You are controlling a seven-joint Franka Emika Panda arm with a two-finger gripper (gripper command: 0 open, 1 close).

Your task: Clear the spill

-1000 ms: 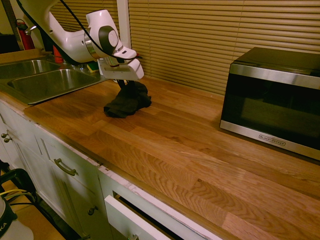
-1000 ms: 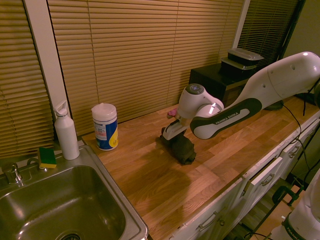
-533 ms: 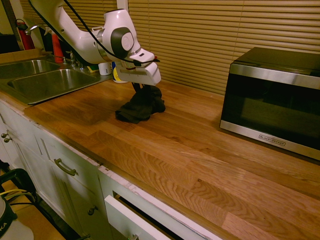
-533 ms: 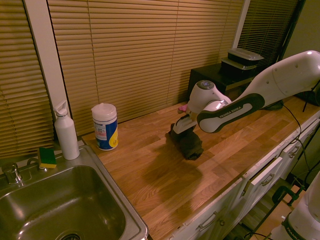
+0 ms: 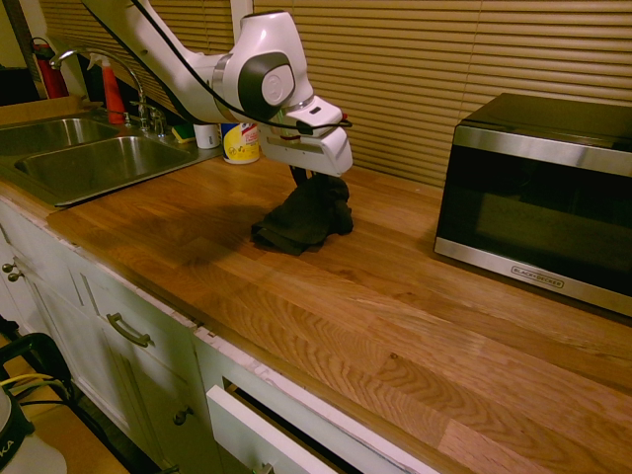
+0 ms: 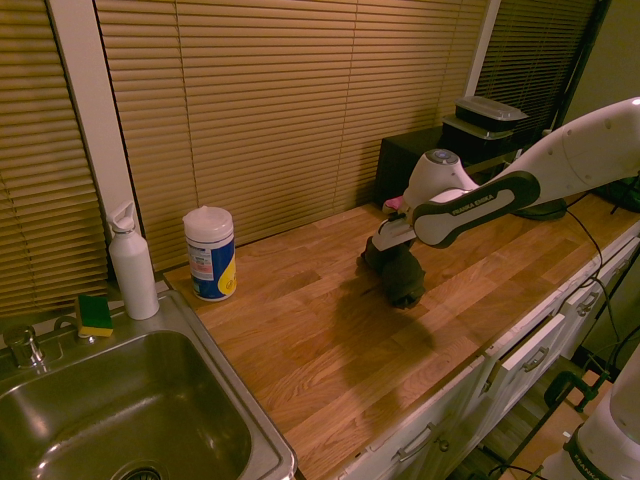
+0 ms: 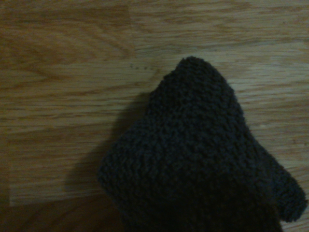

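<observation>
I have the claw (image 5: 299,176) clenched on the top of a dark cloth (image 5: 304,217), which hangs bunched from it with its lower folds resting on the wooden table (image 5: 415,296), about midway between the sink (image 5: 94,163) and the microwave (image 5: 538,193). I can't make out the spill in any view; the wrist view shows only cloth (image 7: 198,159) over bare wood.

The dark cloth (image 5: 304,217) hides the pincer's (image 5: 299,178) tips and the countertop (image 5: 395,296) beneath.
</observation>
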